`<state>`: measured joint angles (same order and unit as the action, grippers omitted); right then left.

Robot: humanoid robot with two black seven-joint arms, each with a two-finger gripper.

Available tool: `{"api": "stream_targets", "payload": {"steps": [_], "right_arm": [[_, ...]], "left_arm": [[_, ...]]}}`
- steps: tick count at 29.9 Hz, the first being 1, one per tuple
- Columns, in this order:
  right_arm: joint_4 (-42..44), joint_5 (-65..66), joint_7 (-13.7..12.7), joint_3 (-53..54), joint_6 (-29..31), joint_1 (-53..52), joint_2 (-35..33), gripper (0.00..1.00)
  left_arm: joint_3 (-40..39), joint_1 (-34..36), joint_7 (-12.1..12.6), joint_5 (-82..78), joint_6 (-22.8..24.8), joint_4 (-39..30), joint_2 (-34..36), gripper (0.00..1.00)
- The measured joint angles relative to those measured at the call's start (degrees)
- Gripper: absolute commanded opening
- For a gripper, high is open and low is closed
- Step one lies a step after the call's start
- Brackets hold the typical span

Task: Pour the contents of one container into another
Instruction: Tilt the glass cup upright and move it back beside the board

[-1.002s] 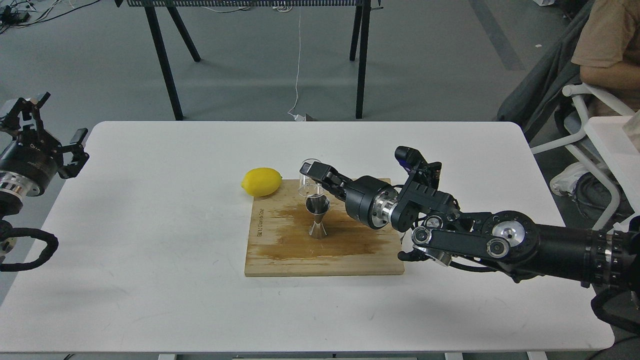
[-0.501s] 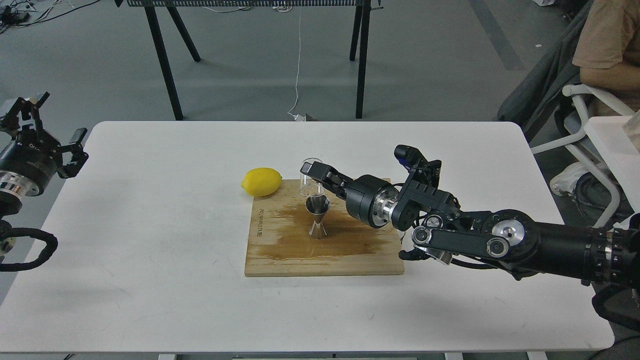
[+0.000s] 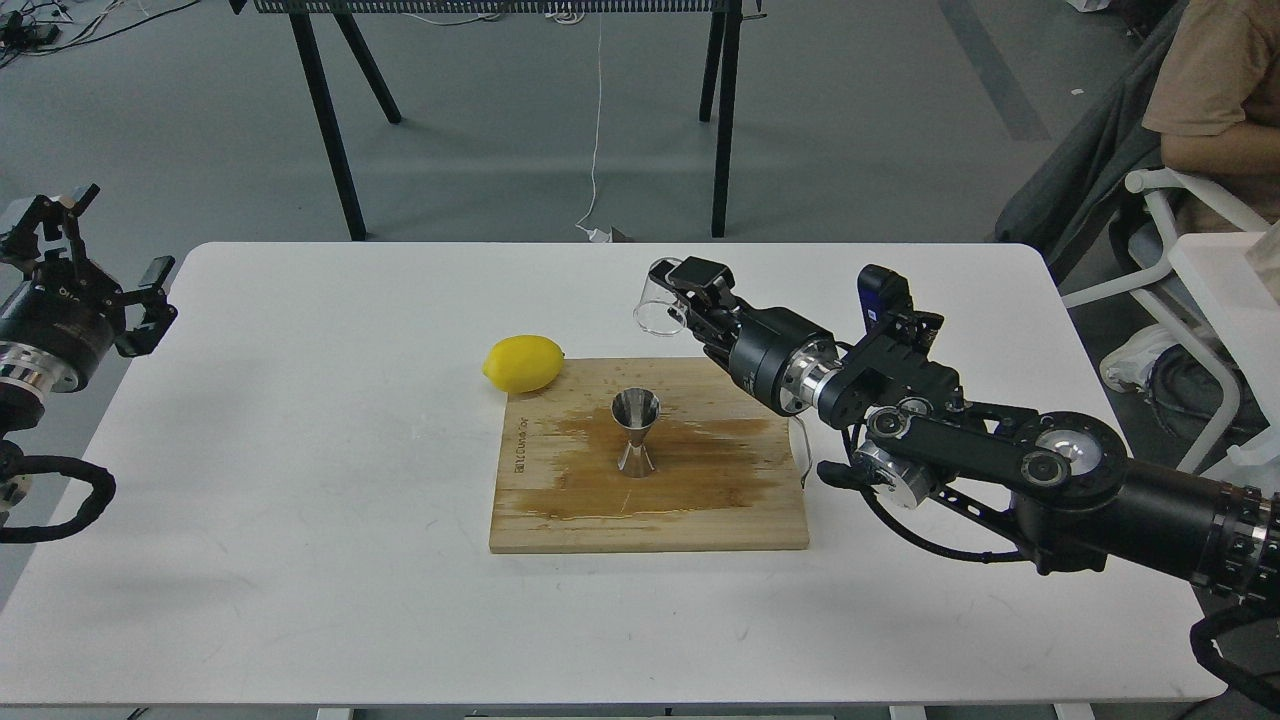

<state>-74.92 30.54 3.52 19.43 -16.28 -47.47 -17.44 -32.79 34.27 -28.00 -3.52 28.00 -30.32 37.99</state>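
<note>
My right tool [image 3: 682, 296], still clamped on the clear cup [image 3: 658, 302], has lifted it up and back from over the steel jigger [image 3: 636, 432] on the wet cutting board [image 3: 560, 510], so the pour looks finished.

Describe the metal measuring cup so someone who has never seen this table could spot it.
On the white table lies a wet-stained wooden cutting board. Near its middle stands the steel jigger, upright, alone. Unlike the yellow lemon at the board's corner, it is shiny and hourglass-shaped.
</note>
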Motion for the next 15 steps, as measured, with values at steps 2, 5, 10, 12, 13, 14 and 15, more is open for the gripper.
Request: {"api": "stream_targets", "payload": {"steps": [2,5,10,12,13,14,15], "right_arm": [[-0.1,-2.3,0.4,5.0,0.0,2.5,0.0,0.36],[-0.8,-6.6,1.5,13.3,0.1,6.9,0.0,0.36],[-2.2,-14.9,3.3,28.8,0.9,15.7,0.6,0.36],[-2.4,-19.2,4.1,35.0,2.1,19.4,0.9,0.36],[-2.4,-21.8,4.4,38.1,2.9,21.4,1.2,0.36],[-2.4,-23.9,4.6,40.7,3.6,23.0,1.6,0.36],[-2.4,-26.4,4.8,43.4,4.2,24.8,2.2,0.36]], "left_arm": [[0.0,0.0,0.0,0.0,0.0,0.0,-0.1,0.95],[-0.1,0.0,0.0,0.1,0.0,0.0,-0.1,0.95],[-0.1,-0.1,0.0,0.2,0.0,0.0,-0.3,0.95],[-0.1,-0.1,0.0,0.2,0.0,0.0,-0.6,0.95],[-0.1,-0.1,0.0,0.2,0.0,0.0,-0.7,0.95],[-0.2,-0.1,0.0,0.2,0.0,0.0,-0.8,0.95],[-0.2,-0.1,0.0,0.3,0.0,0.0,-0.9,0.95]]}}
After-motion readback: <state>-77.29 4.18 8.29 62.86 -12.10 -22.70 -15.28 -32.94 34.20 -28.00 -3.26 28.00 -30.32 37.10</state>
